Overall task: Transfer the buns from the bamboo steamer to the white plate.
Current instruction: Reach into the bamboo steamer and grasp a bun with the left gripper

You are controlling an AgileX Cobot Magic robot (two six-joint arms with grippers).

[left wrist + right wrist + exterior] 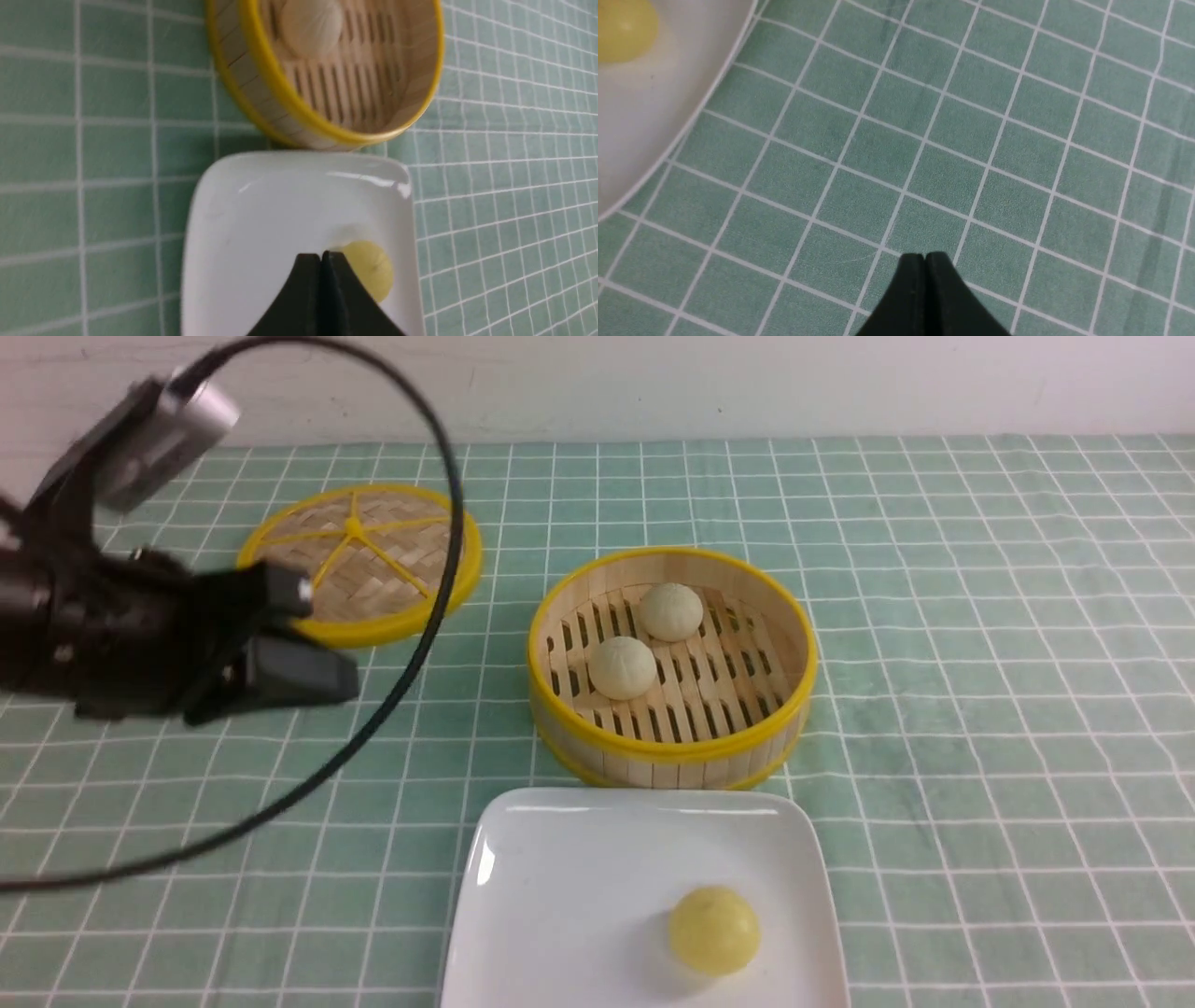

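The bamboo steamer [747, 737] stands at mid-table with two cream buns in it, one at the left [623, 667] and one behind it [669, 611]. A yellow bun [714, 931] lies on the white plate [560, 896] in front of the steamer. My left gripper [327, 649] hangs at the left, away from both, shut and holding nothing. In the left wrist view its fingertips [321, 254] meet above the plate [261, 210] beside the yellow bun [371, 270]. My right gripper [923, 255] is shut over bare cloth near the plate's corner [654, 116], and is out of the front view.
The steamer's woven lid [359, 560] lies flat at the back left. A black cable [439, 569] loops from the left arm across the lid. A green checked cloth [980, 663] covers the table up to a pale wall.
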